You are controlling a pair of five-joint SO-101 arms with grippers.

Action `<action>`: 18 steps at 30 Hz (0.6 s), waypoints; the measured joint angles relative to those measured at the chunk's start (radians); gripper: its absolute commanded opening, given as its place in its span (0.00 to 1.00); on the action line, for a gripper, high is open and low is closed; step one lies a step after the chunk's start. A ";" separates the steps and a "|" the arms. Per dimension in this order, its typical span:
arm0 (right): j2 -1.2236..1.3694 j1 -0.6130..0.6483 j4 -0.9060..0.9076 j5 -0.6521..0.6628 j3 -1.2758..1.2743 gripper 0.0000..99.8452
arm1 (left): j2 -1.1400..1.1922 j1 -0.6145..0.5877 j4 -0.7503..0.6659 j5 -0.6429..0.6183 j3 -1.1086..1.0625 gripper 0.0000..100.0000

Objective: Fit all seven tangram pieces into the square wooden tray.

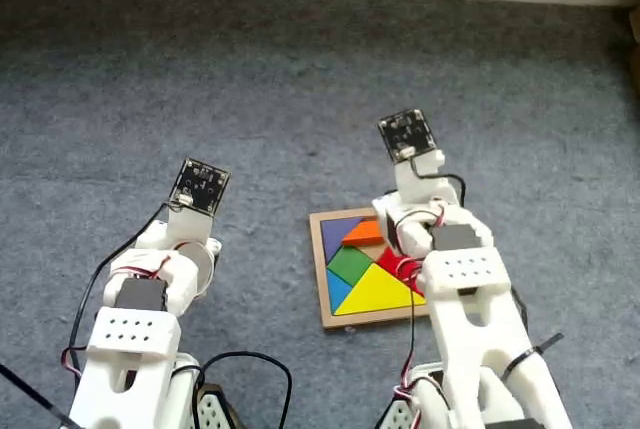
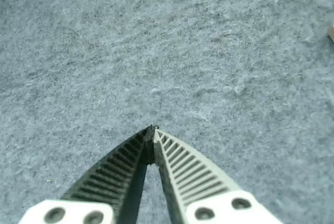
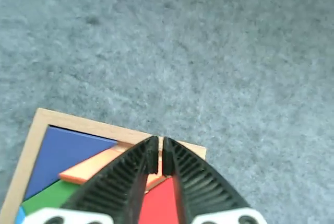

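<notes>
High view: grey carpet [image 1: 250, 79] around tray [image 1: 317, 269]

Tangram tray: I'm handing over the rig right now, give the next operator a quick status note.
Left gripper: shut, holding nothing, over bare carpet.
Right gripper: shut, holding nothing, above the far edge of the tray.
Done: blue, orange, green, yellow, red and light blue pieces lie in the tray.
Left: the right arm hides part of the tray; check for the seventh piece and that orange sits flat.
</notes>
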State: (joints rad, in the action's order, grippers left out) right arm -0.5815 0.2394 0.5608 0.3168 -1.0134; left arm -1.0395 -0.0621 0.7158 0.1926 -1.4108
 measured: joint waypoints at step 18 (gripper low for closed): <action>0.183 0.068 -0.048 -0.003 -0.080 0.03 | 0.000 0.000 0.000 0.000 0.000 0.01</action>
State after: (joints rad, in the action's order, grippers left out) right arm -0.3989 0.3069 0.5132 0.3138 -1.0932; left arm -1.0395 -0.0621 0.7158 0.1926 -1.4108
